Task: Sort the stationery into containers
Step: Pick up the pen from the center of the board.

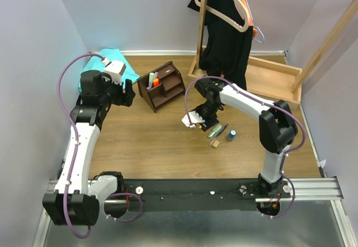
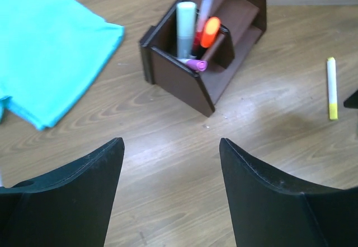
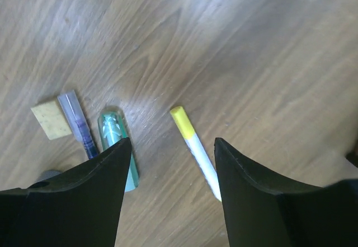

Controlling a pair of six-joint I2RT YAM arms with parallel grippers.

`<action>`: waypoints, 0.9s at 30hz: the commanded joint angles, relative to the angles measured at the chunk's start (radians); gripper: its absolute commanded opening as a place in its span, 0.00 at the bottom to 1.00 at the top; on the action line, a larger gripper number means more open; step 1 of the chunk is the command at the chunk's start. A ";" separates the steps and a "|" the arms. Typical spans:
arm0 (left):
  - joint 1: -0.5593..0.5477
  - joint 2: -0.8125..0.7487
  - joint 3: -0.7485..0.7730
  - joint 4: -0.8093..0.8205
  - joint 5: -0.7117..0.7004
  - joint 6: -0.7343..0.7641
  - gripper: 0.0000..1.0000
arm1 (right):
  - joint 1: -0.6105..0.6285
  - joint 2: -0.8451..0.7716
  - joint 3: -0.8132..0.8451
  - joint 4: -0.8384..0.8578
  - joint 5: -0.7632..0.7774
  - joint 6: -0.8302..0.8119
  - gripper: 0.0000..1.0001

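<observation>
The dark brown organizer (image 1: 162, 87) (image 2: 201, 68) stands at the back of the table. Its left-end compartment holds a pale green marker (image 2: 185, 22), an orange marker (image 2: 210, 31) and a pink marker (image 2: 196, 64). My left gripper (image 2: 170, 146) (image 1: 127, 94) hovers open and empty just left of the organizer. My right gripper (image 3: 170, 143) (image 1: 198, 121) is low over the table, open. A yellow marker (image 3: 193, 140) (image 2: 331, 88) lies flat between its fingers, nearer the right one. Beside it lie a pale green marker (image 3: 114, 135) (image 1: 214, 128), a thin dark pen (image 3: 78, 124), a tan block (image 3: 50, 120) (image 1: 215, 143) and a small blue cylinder (image 1: 231, 135).
A teal cloth (image 1: 112, 62) (image 2: 45, 51) lies at the back left, next to the left arm. A clothes rack on a light wooden tray base (image 1: 268, 79) stands at the back right, with a black garment (image 1: 226, 34) and hangers on it. Walls close in on both sides.
</observation>
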State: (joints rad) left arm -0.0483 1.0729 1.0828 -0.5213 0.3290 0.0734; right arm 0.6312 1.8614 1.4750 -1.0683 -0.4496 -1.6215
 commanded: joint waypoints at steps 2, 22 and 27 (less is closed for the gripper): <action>0.094 -0.111 -0.050 -0.011 -0.011 -0.018 0.78 | -0.002 0.093 0.041 -0.076 0.133 -0.175 0.63; 0.192 -0.111 -0.107 0.004 0.044 -0.063 0.78 | -0.001 0.280 0.134 -0.062 0.175 -0.215 0.45; 0.196 -0.105 -0.118 0.017 0.048 -0.069 0.78 | -0.001 0.271 0.071 -0.015 0.186 -0.192 0.37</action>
State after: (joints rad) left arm 0.1352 0.9649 0.9775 -0.5224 0.3504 0.0166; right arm 0.6300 2.1231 1.6161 -1.1160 -0.2985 -1.8088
